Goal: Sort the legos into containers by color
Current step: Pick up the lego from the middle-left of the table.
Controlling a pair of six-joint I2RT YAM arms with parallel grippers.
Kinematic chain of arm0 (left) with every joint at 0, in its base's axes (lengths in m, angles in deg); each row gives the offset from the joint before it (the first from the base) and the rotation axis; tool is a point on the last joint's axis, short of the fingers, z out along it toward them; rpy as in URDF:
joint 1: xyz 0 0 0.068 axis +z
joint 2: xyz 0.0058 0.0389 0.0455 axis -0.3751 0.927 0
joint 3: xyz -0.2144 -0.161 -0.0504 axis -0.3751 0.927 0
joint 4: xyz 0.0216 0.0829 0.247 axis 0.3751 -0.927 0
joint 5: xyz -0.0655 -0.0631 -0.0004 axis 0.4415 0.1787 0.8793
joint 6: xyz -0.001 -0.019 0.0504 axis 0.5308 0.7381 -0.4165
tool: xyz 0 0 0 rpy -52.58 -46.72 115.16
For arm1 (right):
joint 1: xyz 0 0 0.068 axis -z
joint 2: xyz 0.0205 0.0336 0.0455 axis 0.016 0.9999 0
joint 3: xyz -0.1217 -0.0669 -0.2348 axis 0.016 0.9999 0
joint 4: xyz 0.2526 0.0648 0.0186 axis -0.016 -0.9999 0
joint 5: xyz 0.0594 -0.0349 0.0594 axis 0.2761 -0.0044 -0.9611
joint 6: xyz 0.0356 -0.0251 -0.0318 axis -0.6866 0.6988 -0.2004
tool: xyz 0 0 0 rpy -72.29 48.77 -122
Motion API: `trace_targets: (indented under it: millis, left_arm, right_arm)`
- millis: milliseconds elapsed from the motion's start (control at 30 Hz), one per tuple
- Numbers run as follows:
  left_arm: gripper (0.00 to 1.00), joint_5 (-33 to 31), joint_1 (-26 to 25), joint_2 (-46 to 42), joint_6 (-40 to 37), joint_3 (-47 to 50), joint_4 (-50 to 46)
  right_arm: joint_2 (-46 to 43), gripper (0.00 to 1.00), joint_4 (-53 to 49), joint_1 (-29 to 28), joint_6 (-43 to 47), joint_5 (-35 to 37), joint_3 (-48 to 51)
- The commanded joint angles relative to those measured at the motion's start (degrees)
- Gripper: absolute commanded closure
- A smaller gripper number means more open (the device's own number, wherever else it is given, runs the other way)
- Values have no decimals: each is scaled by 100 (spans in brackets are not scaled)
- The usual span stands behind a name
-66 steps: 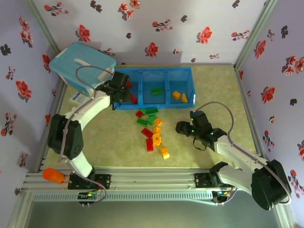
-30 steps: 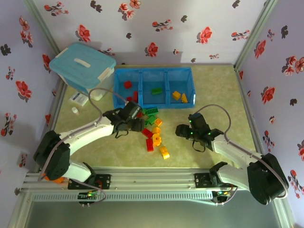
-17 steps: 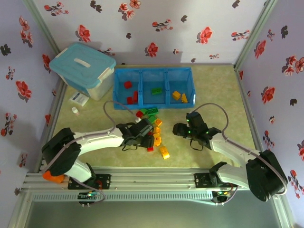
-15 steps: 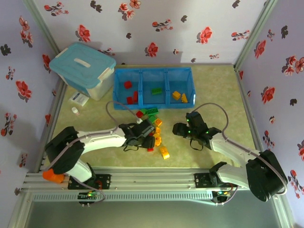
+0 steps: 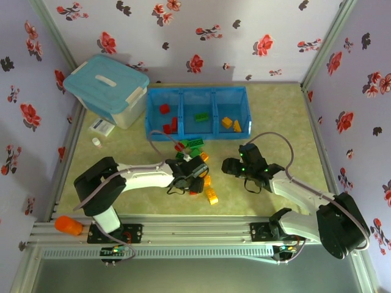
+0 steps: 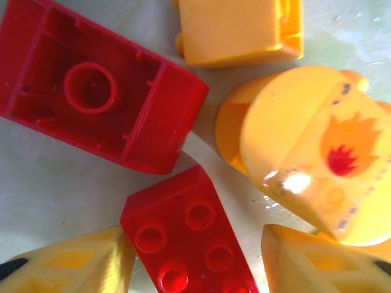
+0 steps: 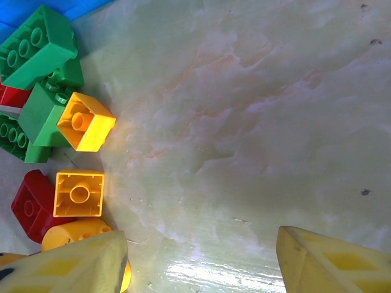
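The blue tray of containers [image 5: 235, 101] holds red legos [image 5: 165, 108] on the left, a green one [image 5: 201, 117] in the middle and yellow ones [image 5: 227, 122] on the right. Loose legos [image 5: 195, 143] lie in a pile in front of it. My left gripper [image 5: 194, 178] is low over the pile. Its jaws straddle a red studded brick [image 6: 189, 238] lying on the table: the left finger touches it and a thin gap shows at the right finger [image 6: 324, 262]. My right gripper [image 5: 235, 166] hangs open and empty over bare table, right of the pile [image 7: 78, 194].
Close around the red brick lie an upside-down red brick [image 6: 91, 91], a yellow brick [image 6: 238, 30] and a round orange piece with a flame [image 6: 311, 146]. A white tub with a light-blue lid [image 5: 107, 85] stands at the back left. An orange object [image 5: 68, 226] sits on the front rail.
My left arm has swung from the tray's left compartment down into the pile, and its jaws have opened wider around the red brick. The right arm has barely moved.
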Motion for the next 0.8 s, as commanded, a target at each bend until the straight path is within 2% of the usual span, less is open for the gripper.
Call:
trace_targets:
  millis: [0,200,300,533,767]
  left_arm:
    - [48,-88,-43,219,101,-48,-165]
    - [71,-304,-67,58,131,101,-242]
    - [77,-555,-66,-291,79,148,-303]
    - [80,-1098,78,-987,-298,-77,-807]
    - [79,-1106,1141,-1732,-949,-175,-981]
  right_arm:
    - [-28,34,-19,-38,-44,126,-114]
    - [-58,34,-15,-38,-46,159,-43]
    - [-72,34,-6,-38,-49,161,-21]
    - [-67,34,7,-38,-75,137,-25]
    - [-136,34,46,-47,-140,113,43]
